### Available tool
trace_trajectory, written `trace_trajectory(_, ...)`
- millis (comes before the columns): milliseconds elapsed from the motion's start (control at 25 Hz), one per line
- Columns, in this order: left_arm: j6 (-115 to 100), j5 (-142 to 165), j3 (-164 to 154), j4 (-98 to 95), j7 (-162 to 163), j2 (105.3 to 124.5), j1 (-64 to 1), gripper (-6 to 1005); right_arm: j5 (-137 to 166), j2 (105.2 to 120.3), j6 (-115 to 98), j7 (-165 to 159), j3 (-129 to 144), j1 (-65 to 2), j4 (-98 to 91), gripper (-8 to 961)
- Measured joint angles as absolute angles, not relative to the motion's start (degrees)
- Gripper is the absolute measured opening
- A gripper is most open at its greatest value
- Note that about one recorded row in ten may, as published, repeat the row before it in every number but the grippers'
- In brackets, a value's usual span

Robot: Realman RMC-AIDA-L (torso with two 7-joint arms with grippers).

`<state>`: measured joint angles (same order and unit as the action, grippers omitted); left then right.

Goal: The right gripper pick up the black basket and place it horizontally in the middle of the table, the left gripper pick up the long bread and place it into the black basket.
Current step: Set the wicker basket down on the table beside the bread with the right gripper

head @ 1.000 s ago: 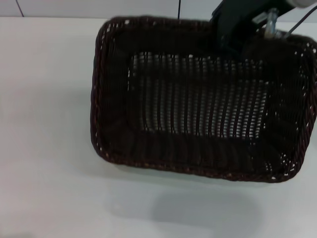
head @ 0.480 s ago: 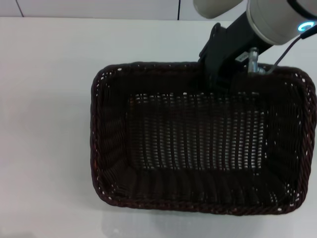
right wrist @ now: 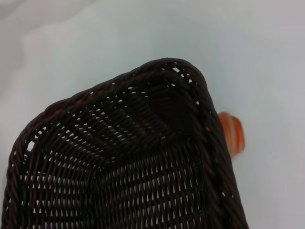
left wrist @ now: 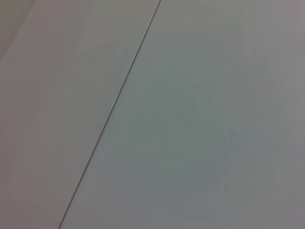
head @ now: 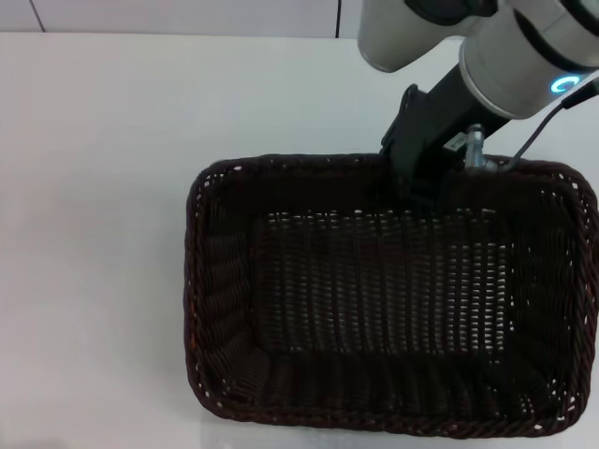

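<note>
The black basket (head: 384,299) is a large dark woven rectangle, its long side across the head view, at the centre-right of the white table (head: 94,187). My right gripper (head: 418,182), on the arm with the blue ring, is shut on the middle of the basket's far rim. The right wrist view looks into a corner of the basket (right wrist: 119,167). The long bread (right wrist: 232,132), orange with cream stripes, peeks out beyond that corner on the table. The bread is hidden in the head view. My left gripper is out of view; its wrist view shows only a white surface.
The table's far edge meets a white panelled wall (head: 187,14). Bare tabletop lies to the left of the basket and behind it. A thin seam line (left wrist: 112,112) crosses the left wrist view.
The basket, held by my right gripper, has moved toward the near side of the table and a little right. The right arm has come further into the head view.
</note>
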<state>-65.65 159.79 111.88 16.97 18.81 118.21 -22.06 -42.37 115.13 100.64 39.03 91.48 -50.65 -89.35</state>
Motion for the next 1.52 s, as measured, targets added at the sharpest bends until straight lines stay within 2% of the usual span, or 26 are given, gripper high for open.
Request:
trace_trajectory(480, -65.9, 159.8, 111.9, 17.1, 19.5, 118.21, -22.1, 768, -39.1, 116.04, 99.7, 40.2, 91.5, -53.9, -82.1, 138)
trace_trajectory(640, -66.0, 159.8, 111.9, 17.1, 19.5, 118.34, -22.1, 766, -35.1, 116.80, 99.3, 40.2, 91.5, -55.4, -79.0, 137)
trace_trajectory(840, -66.1, 159.8, 111.9, 17.1, 20.4, 118.39, -22.1, 764, -33.9, 116.89, 98.8, 40.2, 91.9, -55.7, -78.6, 179)
trace_trajectory(1040, -66.1, 159.8, 111.8, 17.1, 21.1, 118.39, -22.1, 762, -32.4, 117.01, 97.6, 40.2, 91.9, -55.8, -78.7, 319)
trace_trajectory(1520, -66.2, 159.8, 111.4, 17.0, 23.3, 118.38, -21.5, 757, -31.5, 117.55, 86.7, 39.9, 88.8, -53.2, -83.2, 319)
